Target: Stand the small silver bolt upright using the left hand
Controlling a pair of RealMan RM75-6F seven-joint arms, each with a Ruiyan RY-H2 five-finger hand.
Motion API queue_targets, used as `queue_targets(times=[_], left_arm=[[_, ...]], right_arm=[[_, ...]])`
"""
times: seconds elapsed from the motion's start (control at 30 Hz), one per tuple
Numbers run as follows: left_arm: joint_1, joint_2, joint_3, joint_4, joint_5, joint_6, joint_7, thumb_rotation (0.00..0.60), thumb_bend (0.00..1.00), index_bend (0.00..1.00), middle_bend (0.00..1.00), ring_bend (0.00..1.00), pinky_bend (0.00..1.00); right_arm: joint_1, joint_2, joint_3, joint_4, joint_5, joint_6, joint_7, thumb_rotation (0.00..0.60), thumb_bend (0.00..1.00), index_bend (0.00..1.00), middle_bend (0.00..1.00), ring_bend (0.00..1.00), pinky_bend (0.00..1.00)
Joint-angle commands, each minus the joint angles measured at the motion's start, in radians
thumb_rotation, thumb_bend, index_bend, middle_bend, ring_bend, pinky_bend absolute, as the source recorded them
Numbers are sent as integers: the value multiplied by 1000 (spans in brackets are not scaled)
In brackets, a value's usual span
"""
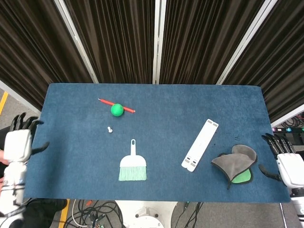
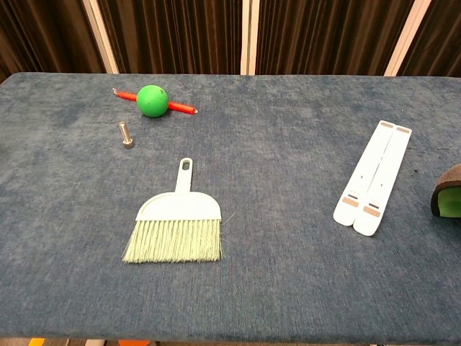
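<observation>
A: One job only here, standing the bolt [image 2: 127,135] up, and to my eye it is done. In the chest view it sits on its head with the shank pointing straight up, alone on the blue table [image 2: 288,288].

B: Where exactly?

A: Near the far left part of the cloth, just this side of the green ball [image 2: 152,100] and the red stick [image 2: 184,108] behind it, and beyond the handle of the small brush [image 2: 175,229]. It touches none of them.

B: And the left hand [image 1: 19,142]?

A: Off the table's left edge in the head view, well apart from the bolt, fingers spread and holding nothing. The chest view does not show it at all.

B: The right hand [image 1: 289,166]?

A: At the right edge, beside the grey cloth [image 1: 235,164], fingers apart, empty too.

B: So nothing left?

A: I judge not, provided the bolt keeps its balance. It looks steady, though it is small in the head view and I cannot check its foot closely.
</observation>
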Motion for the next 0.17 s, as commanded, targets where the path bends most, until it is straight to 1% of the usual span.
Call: queue_targets(times=[0.03, 0.17], left_arm=[[76, 45, 58, -39, 53, 53, -47, 600, 143, 319, 194, 32, 0], [135, 55, 85, -56, 89, 102, -62, 600, 143, 320, 194, 32, 0]], right_arm=[[0, -4, -3, -4, -6, 2, -4, 600, 164, 84, 89, 0, 0], [-3, -6, -5, -8, -10, 8, -9, 600, 164, 84, 89, 0, 0]])
